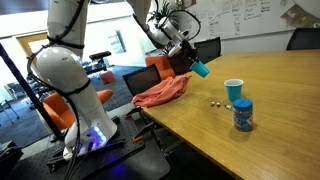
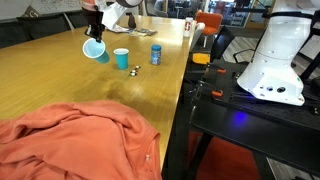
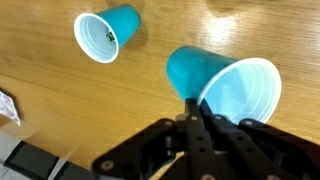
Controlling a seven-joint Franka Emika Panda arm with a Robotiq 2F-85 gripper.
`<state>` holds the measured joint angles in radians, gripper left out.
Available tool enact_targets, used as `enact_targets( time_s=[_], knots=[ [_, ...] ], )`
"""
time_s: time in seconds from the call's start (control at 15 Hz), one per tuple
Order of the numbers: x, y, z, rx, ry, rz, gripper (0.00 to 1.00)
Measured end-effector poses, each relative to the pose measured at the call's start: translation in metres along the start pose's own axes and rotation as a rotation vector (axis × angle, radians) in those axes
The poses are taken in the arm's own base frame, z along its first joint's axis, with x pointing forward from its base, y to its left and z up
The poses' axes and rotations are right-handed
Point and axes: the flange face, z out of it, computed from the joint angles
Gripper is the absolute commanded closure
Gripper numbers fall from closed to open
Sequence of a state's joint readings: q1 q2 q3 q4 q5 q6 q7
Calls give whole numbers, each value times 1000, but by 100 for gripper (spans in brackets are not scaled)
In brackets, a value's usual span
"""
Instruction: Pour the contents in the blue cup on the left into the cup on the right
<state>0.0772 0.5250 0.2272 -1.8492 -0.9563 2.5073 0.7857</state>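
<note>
The held blue cup [image 1: 201, 69] hangs in the air above the wooden table [image 1: 270, 80], tipped well off upright. Its white inside shows in the wrist view [image 3: 240, 92]. The gripper [image 3: 193, 108] pinches this cup at the rim, with the fingers drawn close together on either side of the thin wall. In both exterior views the gripper comes down onto the cup from above [image 1: 190, 58] [image 2: 92, 35].

The standing blue cup [image 1: 233, 90] sits upright on the table to the right of the held one, close by but not touching it. In the wrist view it lies to the upper left [image 3: 107, 33], with a few small dark bits on its white bottom.

A few small round bits [image 1: 213, 101] lie on the wood just left of the standing cup. A short blue can [image 1: 243, 114] stands upright to its right and nearer, apart from it.

A salmon cloth [image 1: 163, 93] is bunched at the left edge of the table, partly hanging over it. In an exterior view it fills the near foreground [image 2: 80, 140]. The white robot base [image 2: 275, 55] stands beside the table on a dark stand.
</note>
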Motion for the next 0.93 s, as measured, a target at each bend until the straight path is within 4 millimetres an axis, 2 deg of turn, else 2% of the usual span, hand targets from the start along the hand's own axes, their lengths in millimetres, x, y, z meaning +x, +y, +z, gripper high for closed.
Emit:
enact_targets(
  time_s=[0.4,0.93],
  knots=[
    [-4,0,17,183,-140,46,99],
    [-15,5,64,397,-169,23,99]
  ],
)
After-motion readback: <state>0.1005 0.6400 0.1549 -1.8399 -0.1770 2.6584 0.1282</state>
